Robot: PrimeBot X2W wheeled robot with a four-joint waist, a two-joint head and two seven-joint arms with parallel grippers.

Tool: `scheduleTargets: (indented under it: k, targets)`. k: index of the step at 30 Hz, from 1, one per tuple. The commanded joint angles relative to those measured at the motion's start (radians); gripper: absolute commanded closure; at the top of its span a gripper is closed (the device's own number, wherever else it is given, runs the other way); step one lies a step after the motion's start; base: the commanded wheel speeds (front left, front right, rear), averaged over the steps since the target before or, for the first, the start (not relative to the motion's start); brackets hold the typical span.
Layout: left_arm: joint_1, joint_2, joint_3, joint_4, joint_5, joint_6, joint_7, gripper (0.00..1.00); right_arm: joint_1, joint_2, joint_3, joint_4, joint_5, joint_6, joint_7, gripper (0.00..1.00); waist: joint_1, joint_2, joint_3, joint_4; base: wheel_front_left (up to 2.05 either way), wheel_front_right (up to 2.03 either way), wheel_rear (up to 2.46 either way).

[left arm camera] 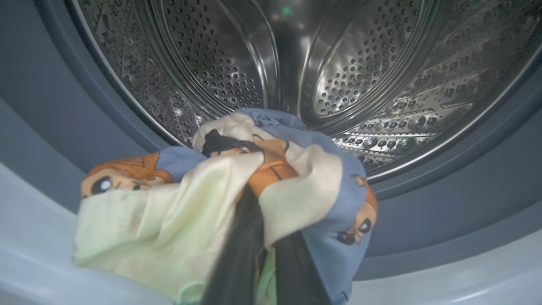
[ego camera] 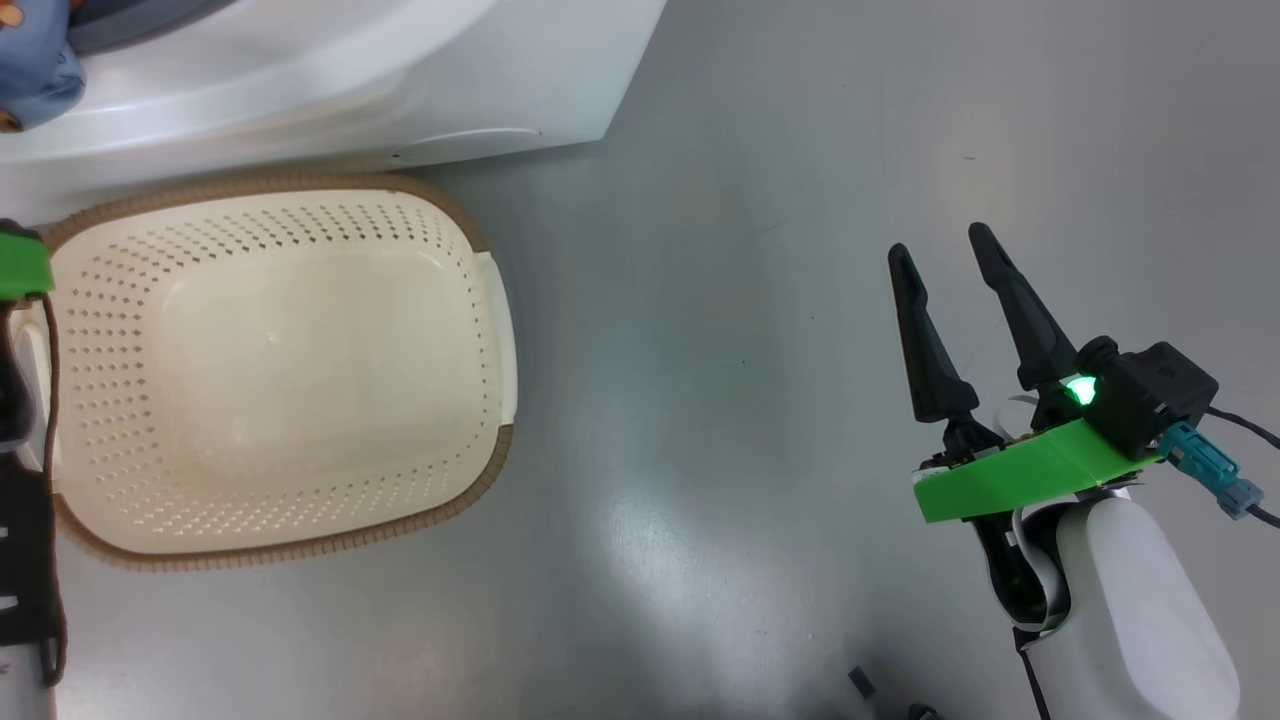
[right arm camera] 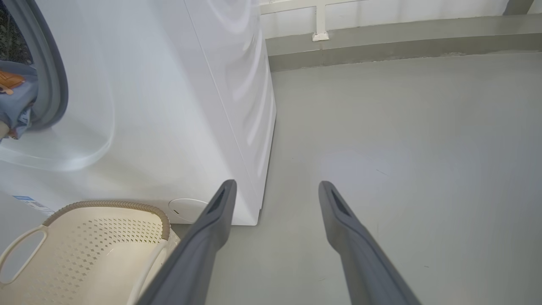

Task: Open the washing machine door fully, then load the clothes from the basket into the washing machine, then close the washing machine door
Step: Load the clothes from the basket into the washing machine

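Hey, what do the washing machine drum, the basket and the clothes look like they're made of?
Washing machine drum: likely stainless steel, polished; it mirrors light and is punched with holes. Basket: apparently moulded cream plastic, matte, with diamond perforations; its brown rim looks woven, material unclear. Clothes: soft printed fabric, possibly cotton, creased and folding.

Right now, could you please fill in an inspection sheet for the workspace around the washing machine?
Surface: bare grey floor, glossy.
Job's things: washing machine with steel drum open to view; clothes bundled at the drum mouth, over the gasket; basket on the floor beside the machine, holding no clothes.
Clutter: small dark bit at the head view's bottom edge, too small to tell.
Grippers: left gripper shut on the clothes; right gripper open, holding nothing, above the floor.
Cables: dark cable with blue connector at the right wrist.
Surroundings: grey kerb along a white wall.
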Motion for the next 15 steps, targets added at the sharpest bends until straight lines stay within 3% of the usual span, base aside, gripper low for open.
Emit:
scheduleTargets:
  k: [1, 8, 15]
  targets:
    - [0.001, 0.047, 0.018, -0.029, 0.012, -0.001, -0.005, 1.00, 0.009, 0.007, 0.021, -0.017, 0.007, 0.002, -0.005, 0.00, 0.0000, -0.0001, -0.001, -0.003, 0.00, 0.00, 0.00]
    - [-0.114, 0.086, -0.076, 0.007, 0.012, -0.001, -0.005, 1.00, 0.011, 0.011, 0.030, -0.012, 0.015, 0.002, -0.005, 0.00, 0.0000, -0.0001, -0.005, -0.014, 0.00, 0.00, 0.00]
    - [-0.282, 0.131, -0.229, 0.274, -0.057, -0.001, -0.005, 1.00, 0.023, 0.012, 0.035, -0.008, 0.019, 0.002, -0.005, 0.00, 0.0000, -0.0001, -0.018, -0.024, 0.00, 0.00, 0.00]
